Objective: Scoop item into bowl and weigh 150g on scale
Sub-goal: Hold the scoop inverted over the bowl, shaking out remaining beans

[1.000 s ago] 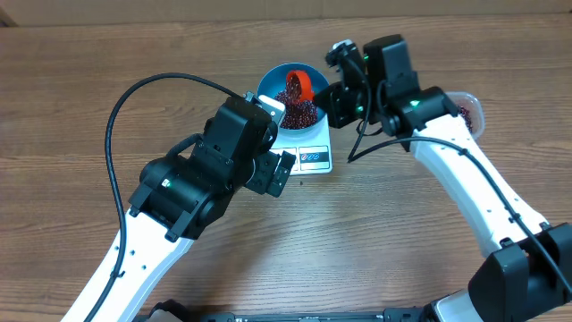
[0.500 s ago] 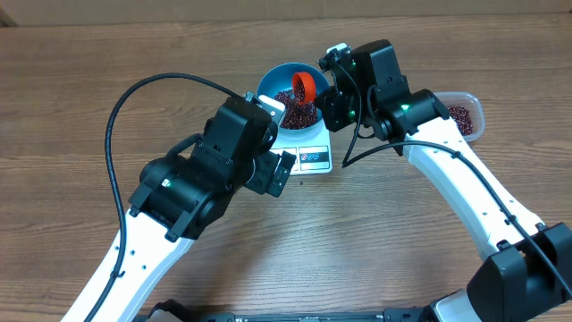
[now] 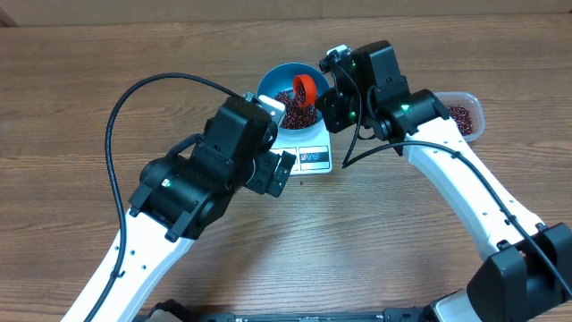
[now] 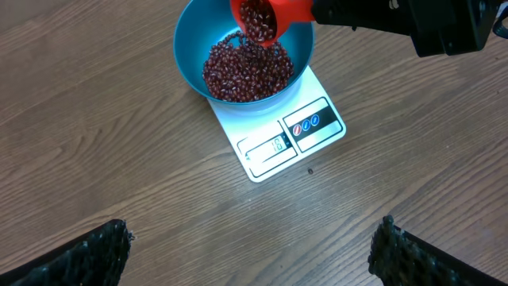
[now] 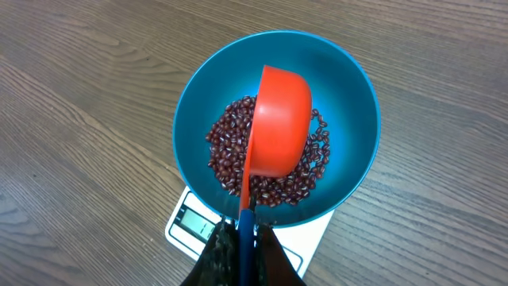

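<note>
Overhead view is showing the round bright-blue bowl (image 3: 268,85) sitting on the small white rectangular kitchen scale (image 3: 313,159), both on the wooden bench (image 3: 71,89). A loose heap of small dark red-brown beans (image 4: 238,71) is covering the bowl's floor, so scooping is judged to be well under way. The scale's display digits are too small to read, so whether the target weight is being reached cannot be told; further adjusting is probably remaining. The clear rounded-rectangular plastic tub (image 3: 465,112) beside the right arm is holding more beans.

The right gripper (image 5: 240,238) is pinching, fingers pressed together, the handle of the red plastic measuring scoop (image 5: 278,131), which is tipping mouth-down above the bowl. The heaped beans are lying below the scoop, ahead of those fingers and not touching them. The left gripper (image 4: 250,254) is hovering with fingers spread wide, holding nothing, near the scale's display edge and apart from the bowl.
</note>
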Motion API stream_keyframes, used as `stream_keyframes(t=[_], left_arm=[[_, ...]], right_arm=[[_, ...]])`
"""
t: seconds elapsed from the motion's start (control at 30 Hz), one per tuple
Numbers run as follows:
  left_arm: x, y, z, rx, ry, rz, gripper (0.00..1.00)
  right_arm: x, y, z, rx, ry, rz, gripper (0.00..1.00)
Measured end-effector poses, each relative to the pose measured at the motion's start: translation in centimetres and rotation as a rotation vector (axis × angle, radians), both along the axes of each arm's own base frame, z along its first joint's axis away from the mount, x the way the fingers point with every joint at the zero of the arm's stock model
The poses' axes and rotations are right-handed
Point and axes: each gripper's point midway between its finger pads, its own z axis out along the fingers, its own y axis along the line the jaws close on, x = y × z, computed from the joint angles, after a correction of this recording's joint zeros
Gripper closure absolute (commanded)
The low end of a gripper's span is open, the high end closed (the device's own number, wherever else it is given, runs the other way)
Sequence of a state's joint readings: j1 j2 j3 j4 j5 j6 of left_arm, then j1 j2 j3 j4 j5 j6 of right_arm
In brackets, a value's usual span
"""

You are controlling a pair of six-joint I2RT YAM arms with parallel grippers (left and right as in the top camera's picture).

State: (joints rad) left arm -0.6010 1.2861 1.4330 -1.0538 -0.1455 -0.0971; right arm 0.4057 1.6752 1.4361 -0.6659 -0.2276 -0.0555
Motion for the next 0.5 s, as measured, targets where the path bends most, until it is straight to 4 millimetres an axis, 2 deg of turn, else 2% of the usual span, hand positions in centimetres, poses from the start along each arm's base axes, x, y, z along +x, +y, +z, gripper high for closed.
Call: stream_keyframes(t=[0.37,0.5], left_arm=[[0.00,0.00,0.00,0.000,0.000,0.000,0.01],[0.00,0.00,0.00,0.000,0.000,0.000,0.00]], right_arm=[[0.38,-0.09,0.81,-0.004,-0.022,-0.009,0.96],[0.14,-0.63,0.33,-0.082,-0.036,-0.009,0.96]])
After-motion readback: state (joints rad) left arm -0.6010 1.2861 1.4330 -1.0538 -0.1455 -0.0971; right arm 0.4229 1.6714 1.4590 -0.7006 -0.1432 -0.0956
